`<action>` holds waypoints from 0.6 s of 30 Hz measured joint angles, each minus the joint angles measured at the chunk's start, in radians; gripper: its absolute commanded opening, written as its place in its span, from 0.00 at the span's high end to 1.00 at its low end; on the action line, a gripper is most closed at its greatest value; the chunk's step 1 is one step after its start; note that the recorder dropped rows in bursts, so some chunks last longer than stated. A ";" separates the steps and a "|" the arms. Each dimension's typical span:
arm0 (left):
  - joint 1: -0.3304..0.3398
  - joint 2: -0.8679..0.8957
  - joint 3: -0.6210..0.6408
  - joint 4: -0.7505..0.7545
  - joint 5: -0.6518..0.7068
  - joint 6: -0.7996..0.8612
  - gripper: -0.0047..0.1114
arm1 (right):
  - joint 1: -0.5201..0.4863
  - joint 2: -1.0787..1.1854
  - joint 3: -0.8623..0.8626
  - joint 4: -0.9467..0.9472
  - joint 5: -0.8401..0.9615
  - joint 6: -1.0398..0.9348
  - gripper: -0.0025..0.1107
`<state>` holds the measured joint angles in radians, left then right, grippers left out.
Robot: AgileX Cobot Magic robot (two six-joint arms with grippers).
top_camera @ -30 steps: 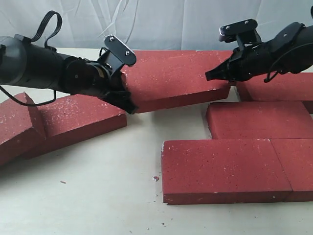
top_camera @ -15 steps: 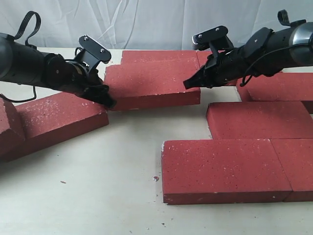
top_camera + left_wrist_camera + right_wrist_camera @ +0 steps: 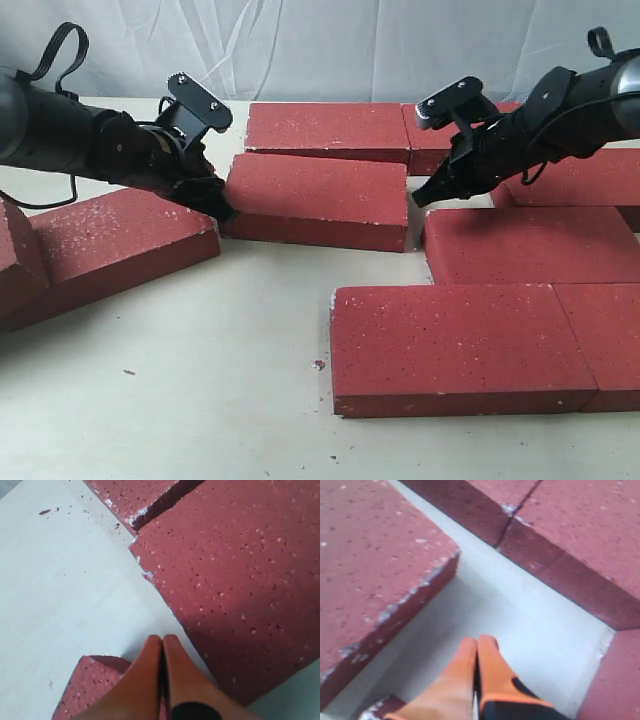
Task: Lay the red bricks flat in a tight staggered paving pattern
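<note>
While both arms reach in low from either side, the middle brick lies flat on the table between them, its long side running left to right. The left gripper is closed on nothing, its tip low at that brick's left end, touching it or very nearly; the wrist view shows its orange fingers pressed together beside the brick's edge. The right gripper is likewise closed and empty, its tip just beside the brick's right end, and its wrist view shows the fingers together above a bare gap with bricks around it. Just beyond the middle brick lies the far brick, flat and parallel, with a narrow gap between them, and a second far brick meets it end to end behind the right gripper. On the right, the right brick lies flat just past the gap, with a back brick beyond it under the right arm. Nearer, the near brick and a corner brick sit end to end, touching, their seam offset from the right brick's ends. On the left, the left brick lies askew to the others, near the left gripper, and an edge brick overlaps it in view; whether one rests on the other I cannot tell.
</note>
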<state>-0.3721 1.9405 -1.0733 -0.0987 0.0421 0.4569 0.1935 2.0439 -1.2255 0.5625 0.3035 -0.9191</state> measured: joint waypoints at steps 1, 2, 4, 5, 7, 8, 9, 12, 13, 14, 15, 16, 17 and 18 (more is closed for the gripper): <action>0.000 0.000 0.000 0.000 0.002 0.000 0.96 | -0.011 -0.003 0.000 0.000 0.004 0.016 0.99; 0.000 0.000 -0.002 0.000 0.004 0.000 0.96 | -0.020 -0.008 0.000 0.002 0.005 0.032 0.99; 0.000 0.000 -0.006 0.000 0.011 0.000 0.96 | -0.030 -0.022 0.000 0.016 0.012 0.051 0.99; 0.000 -0.002 -0.007 0.000 0.014 0.000 0.96 | -0.030 -0.033 0.000 0.027 0.019 0.055 0.99; 0.000 -0.012 -0.008 0.000 0.015 0.000 0.96 | -0.020 -0.050 0.000 0.061 0.047 0.057 0.99; 0.000 -0.015 -0.008 0.000 0.015 0.000 0.96 | -0.010 -0.061 0.000 0.072 0.076 0.051 0.99; 0.000 -0.019 -0.008 0.000 0.015 0.000 0.96 | 0.003 -0.072 0.000 0.078 0.114 0.034 0.99; 0.008 -0.021 -0.008 -0.025 0.006 0.000 0.96 | 0.076 -0.102 -0.028 0.095 0.312 -0.067 0.99; 0.012 -0.021 -0.008 -0.046 0.004 0.000 0.96 | 0.099 -0.105 -0.039 0.097 0.360 -0.086 0.99; 0.017 -0.021 -0.008 -0.060 0.002 -0.002 0.96 | 0.123 -0.105 -0.044 0.099 0.395 -0.099 0.99; 0.022 -0.019 -0.009 -0.078 -0.005 -0.002 0.96 | 0.147 -0.105 -0.049 0.102 0.414 -0.112 0.99; 0.024 -0.015 -0.011 -0.087 -0.005 -0.002 0.96 | 0.167 -0.105 -0.052 0.102 0.424 -0.123 0.99; 0.027 -0.013 -0.015 -0.089 -0.005 -0.002 0.96 | 0.182 -0.103 -0.053 0.102 0.429 -0.131 0.99; 0.031 -0.006 -0.023 -0.094 -0.005 -0.002 0.96 | 0.198 -0.097 -0.053 0.102 0.433 -0.140 0.99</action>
<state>-0.3413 1.9347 -1.0960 -0.1928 0.0374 0.4544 0.3918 1.9466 -1.2788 0.6640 0.7362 -1.0590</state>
